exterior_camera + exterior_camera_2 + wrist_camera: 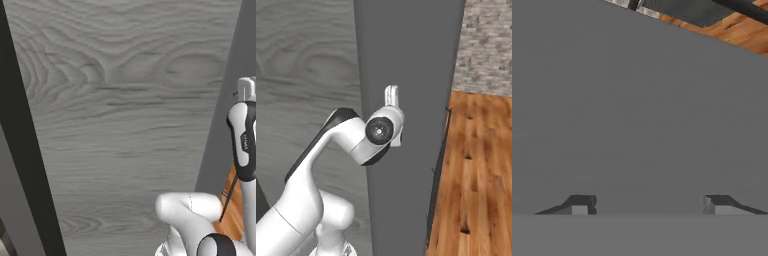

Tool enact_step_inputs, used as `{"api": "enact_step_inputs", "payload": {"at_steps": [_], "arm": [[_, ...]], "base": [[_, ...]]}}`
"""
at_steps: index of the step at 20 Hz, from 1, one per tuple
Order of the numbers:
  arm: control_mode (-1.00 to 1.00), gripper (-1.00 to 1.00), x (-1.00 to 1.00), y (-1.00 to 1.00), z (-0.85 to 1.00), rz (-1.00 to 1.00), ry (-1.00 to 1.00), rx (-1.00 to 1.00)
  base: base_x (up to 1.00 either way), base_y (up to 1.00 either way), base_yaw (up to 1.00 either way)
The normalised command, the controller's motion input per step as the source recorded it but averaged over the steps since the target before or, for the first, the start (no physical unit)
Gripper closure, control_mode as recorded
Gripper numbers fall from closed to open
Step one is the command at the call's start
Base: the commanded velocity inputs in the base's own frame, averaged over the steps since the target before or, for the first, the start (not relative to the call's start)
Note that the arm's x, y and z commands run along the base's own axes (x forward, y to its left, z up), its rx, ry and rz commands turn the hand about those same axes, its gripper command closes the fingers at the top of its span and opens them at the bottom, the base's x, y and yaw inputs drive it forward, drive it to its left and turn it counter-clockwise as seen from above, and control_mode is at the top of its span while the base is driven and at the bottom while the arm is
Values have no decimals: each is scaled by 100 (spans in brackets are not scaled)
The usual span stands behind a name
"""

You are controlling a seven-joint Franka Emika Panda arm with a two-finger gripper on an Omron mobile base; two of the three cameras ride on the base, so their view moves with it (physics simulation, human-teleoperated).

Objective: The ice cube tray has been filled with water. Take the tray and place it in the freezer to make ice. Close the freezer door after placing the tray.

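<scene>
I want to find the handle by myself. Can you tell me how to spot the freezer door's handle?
Start at the big grey wood-grain panel. Follow it to the plain grey freezer door, next to the orange wooden floor. There a long, thin black handle runs up and down along the edge; nothing else nearby is so skinny and dark.

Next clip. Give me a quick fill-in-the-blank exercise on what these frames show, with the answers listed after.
1. The panel beside the freezer door has a grey ____ pattern on its broad face.
2. In the hand view, the gripper faces a plain grey surface with its fingertips standing wide ____.
3. In the right base view, the floor beside the door is made of ____ planks.

Missing words: wood-grain; apart; wooden
</scene>
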Motion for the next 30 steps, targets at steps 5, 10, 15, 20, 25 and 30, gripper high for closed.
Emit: {"api": "enact_step_inputs", "payload": {"at_steps": [5,10,15,20,25,30], "arm": [[-100,-100,44,6,-17,24,0,5],[-100,-100,40,24,-21,47,0,9],[-100,-100,33,31,-15,54,0,7],[-100,-100,18,38,-21,54,0,2],[-100,-100,0,48,-25,51,0,0],[-100,-100,0,47,-25,49,0,0]], "base": [[0,0,0],[0,0,0],[0,0,0],[0,0,0],[0,0,0],[0,0,0]]}}
